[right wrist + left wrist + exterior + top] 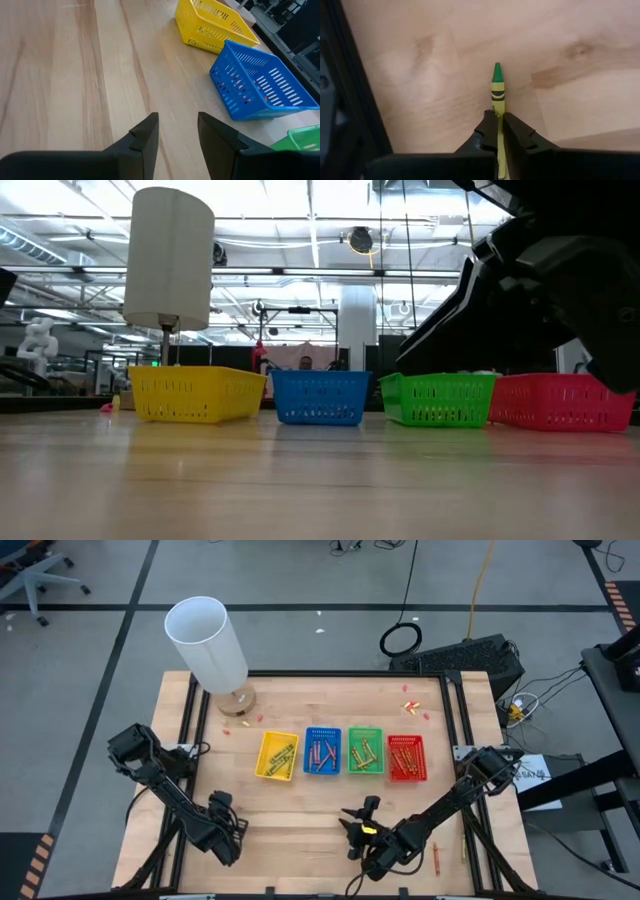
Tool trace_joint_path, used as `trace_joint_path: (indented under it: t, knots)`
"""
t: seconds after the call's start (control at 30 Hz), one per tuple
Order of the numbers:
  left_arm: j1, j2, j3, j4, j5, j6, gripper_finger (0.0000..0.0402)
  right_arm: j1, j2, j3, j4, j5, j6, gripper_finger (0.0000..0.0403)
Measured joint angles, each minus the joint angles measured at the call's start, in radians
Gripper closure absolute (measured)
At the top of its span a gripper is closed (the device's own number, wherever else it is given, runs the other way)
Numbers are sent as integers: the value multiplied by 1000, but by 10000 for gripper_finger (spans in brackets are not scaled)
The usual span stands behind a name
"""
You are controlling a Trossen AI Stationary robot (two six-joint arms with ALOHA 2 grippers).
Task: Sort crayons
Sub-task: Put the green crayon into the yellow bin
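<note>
A thin green-tipped, yellow-wrapped wax crayon [497, 95] is clenched in the left tool [496, 124], its length pointing straight ahead.

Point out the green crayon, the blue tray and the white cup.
green crayon [497, 90]: left wrist view, on its wrapper.
blue tray [322, 771]: high view, its near rim.
white cup [213, 645]: high view, its side.

White lamp [210, 640] at the table's [290, 830] far left, yellow tray [277, 755], blue tray [322, 751], green tray [365, 751], red tray [406, 758] in a row
</note>
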Motion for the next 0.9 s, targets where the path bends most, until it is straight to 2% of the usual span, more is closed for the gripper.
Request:
trace_joint_path:
  t: [0.2,0.53,0.9]
  knots:
    - [0,-3,-1,-16,-14,30,397,-10,0,0,-1,0,-2,282]
    - [2,-9,43,-12,-147,116,397,-15,0,0,0,-2,2,282]
    - [2,-10,43,-13,-151,130,397,-24,0,0,1,-3,6,282]
